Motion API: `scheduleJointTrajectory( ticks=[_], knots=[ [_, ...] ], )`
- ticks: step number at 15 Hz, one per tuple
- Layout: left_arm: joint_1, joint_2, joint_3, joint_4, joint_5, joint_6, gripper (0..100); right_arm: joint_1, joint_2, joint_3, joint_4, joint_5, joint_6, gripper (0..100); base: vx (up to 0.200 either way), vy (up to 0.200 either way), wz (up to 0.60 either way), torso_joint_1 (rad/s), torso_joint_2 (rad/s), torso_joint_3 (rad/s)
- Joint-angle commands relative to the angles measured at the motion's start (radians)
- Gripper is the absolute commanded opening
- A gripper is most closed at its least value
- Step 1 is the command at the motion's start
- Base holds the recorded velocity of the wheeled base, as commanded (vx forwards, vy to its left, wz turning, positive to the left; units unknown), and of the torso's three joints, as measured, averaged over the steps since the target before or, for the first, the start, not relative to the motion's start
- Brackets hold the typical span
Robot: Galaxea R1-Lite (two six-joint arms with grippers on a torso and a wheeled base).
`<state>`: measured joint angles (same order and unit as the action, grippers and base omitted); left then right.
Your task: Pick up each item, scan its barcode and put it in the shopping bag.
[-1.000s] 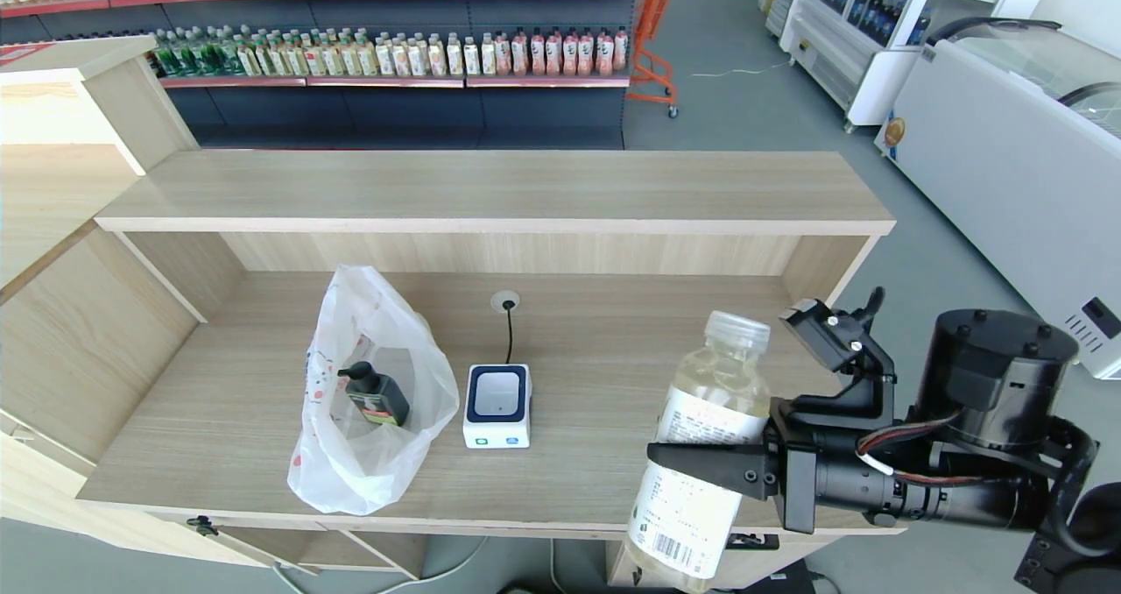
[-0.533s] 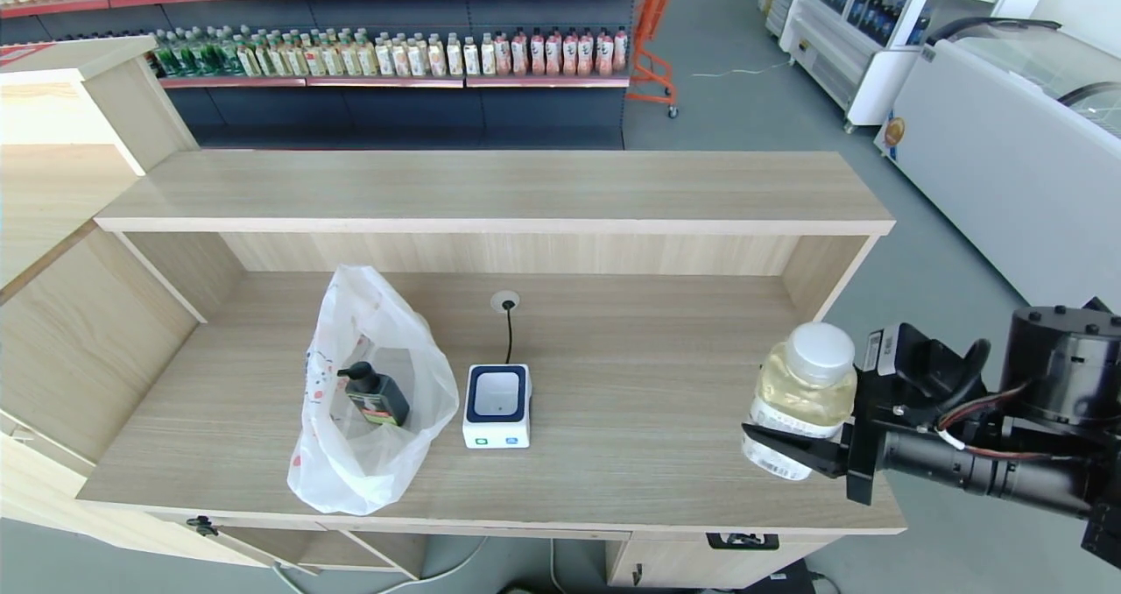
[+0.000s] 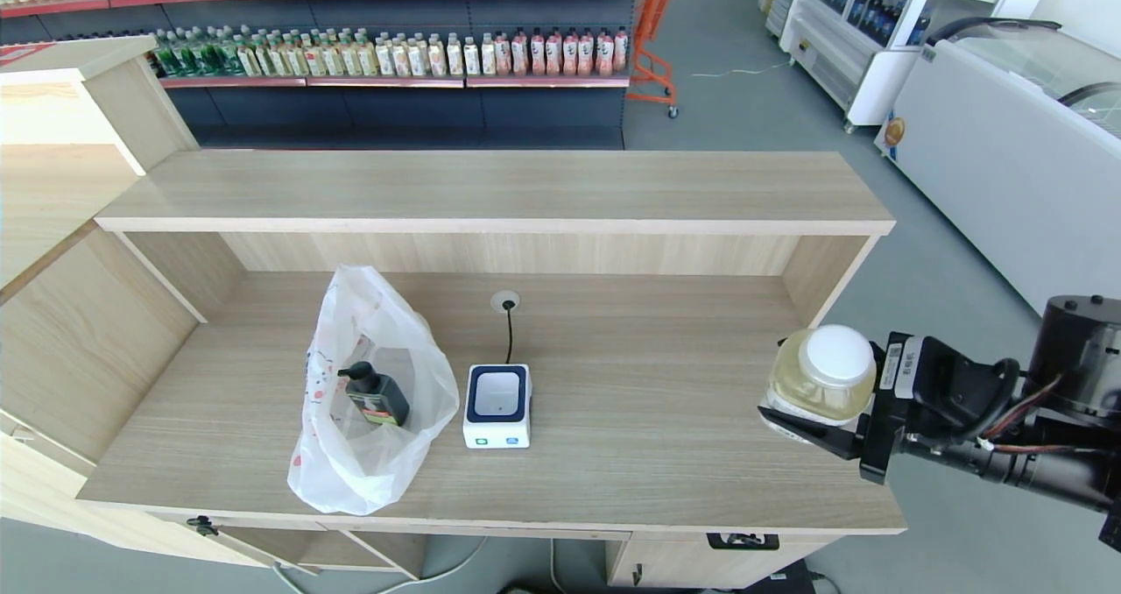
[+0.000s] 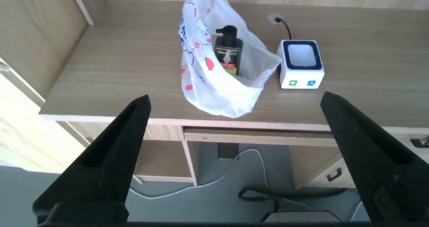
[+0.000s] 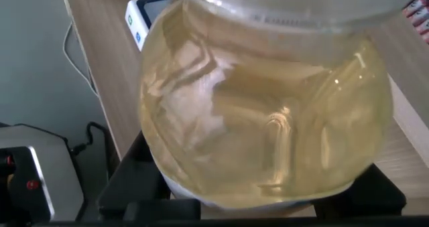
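Gripping a clear bottle (image 3: 823, 375) of pale yellow liquid, the right gripper (image 3: 806, 410) has its dark fingers (image 3: 797, 427) shut against the bottle's sides. The bottle is tipped so its white cap faces up toward the head camera, and it hangs above the right end of the wooden counter (image 3: 648, 419). Behind the gripper, the right arm lies roughly level, coming in from the right. A strip of white label shows under the bottle's shoulder, its print too small to read. The left gripper (image 4: 231, 167) hangs before the counter's near edge, its two fingers (image 4: 100, 167) spread wide with nothing between them. On the counter's left half stands the white shopping bag (image 3: 368, 401), marked with red shapes, mouth open. A dark pump bottle (image 3: 377, 397) sits inside it, its label unreadable. Just beside the bag is the white scanner (image 3: 497, 406), with a small green mark and a blue one on its front.
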<state>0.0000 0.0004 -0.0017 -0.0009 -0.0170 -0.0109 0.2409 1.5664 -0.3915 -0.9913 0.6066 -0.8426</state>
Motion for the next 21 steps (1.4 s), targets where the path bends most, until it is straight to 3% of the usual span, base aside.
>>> scheduleJointTrajectory(
  ticks=[1, 16, 21],
  knots=[
    [0.0, 0.0, 0.0, -0.001, 0.0, 0.0, 100, 0.003, -0.012, 0.022, 0.0, -0.002, -0.007, 0, 0.0, 0.0, 0.0, 0.0, 0.0, 0.0],
    [0.0, 0.0, 0.0, -0.001, 0.0, 0.0, 100, 0.002, -0.003, 0.028, 0.002, -0.011, -0.023, 0, 0.0, 0.0, 0.0, 0.0, 0.0, 0.0],
    [0.0, 0.0, 0.0, -0.001, -0.001, 0.002, 100, 0.005, 0.004, 0.026, 0.002, -0.008, -0.021, 0, 0.0, 0.2, 0.0, 0.0, 0.0, 0.002]
  ],
)
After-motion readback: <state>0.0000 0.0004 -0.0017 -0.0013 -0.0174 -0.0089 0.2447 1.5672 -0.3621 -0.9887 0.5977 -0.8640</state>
